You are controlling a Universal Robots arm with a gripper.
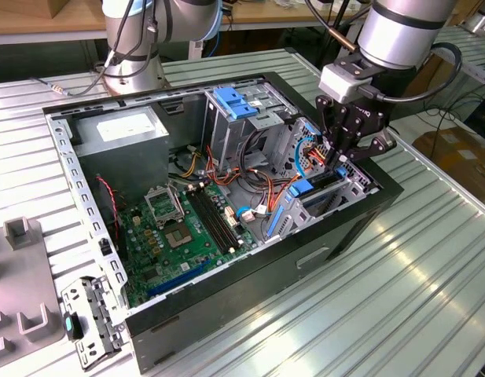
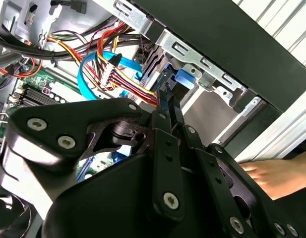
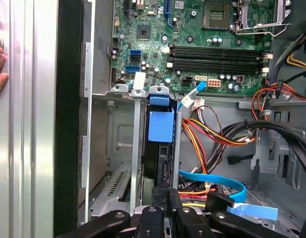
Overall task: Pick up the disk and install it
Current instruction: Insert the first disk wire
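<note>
On the exterior view's left, well away from the pincer, a grey moulded fixture (image 1: 20,267) lies on the ribbed metal table (image 1: 431,259), with a small bracket carrying a teal tab (image 1: 89,322) near it. Next comes the open black computer case (image 1: 250,236): the grey power supply with a white label (image 1: 120,129) sits in its far corner, and the green motherboard (image 1: 183,236) covers its floor, below and to the side of the pincer. Further right stands a silver cage with a ridged blue clip (image 1: 236,102), beside the pincer. At the drive bay (image 3: 123,144) the pincer (image 1: 342,157) reaches down, its fingers (image 2: 167,124) pinched shut on the top edge of the disk (image 3: 160,144). The disk stands on edge in the bay slot, directly under the pincer, its blue rail (image 2: 185,79) showing. Red, yellow and orange wires (image 3: 207,134) and a flat blue cable (image 3: 217,178) run just beside it.
</note>
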